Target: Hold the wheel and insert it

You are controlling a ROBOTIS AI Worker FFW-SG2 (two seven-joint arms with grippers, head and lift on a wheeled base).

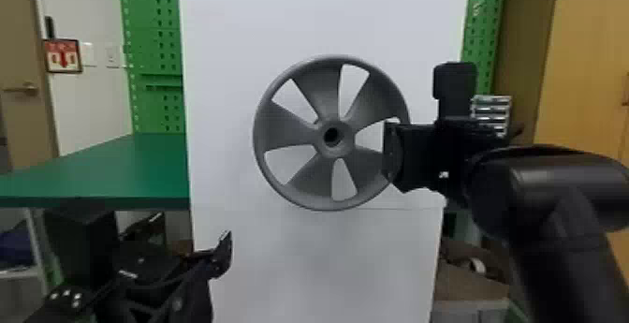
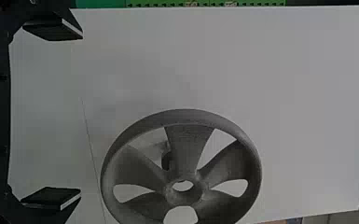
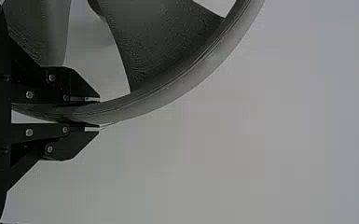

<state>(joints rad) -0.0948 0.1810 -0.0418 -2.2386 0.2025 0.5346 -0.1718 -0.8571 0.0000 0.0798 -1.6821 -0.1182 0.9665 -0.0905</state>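
Observation:
In the head view my right gripper (image 1: 393,153) is shut on the right side of the grey wheel's rim. The grey wheel (image 1: 304,188) stands upright, its hub hole facing the camera, before a white panel. My left gripper (image 1: 224,252) is at the lower left, apart from the wheel. In the left wrist view that left gripper (image 2: 65,114) is wide open with nothing between its fingers, and the wheel (image 2: 189,144) is beyond them; something peg-like shows behind its spokes. In the right wrist view the right gripper (image 3: 93,113) pinches the rim of the wheel (image 3: 168,93).
A tall white panel (image 1: 224,88) stands behind the wheel. To its left is a green table (image 1: 117,172), with dark equipment (image 1: 84,242) below it. Green pegboards (image 1: 154,55) rise behind the panel on both sides.

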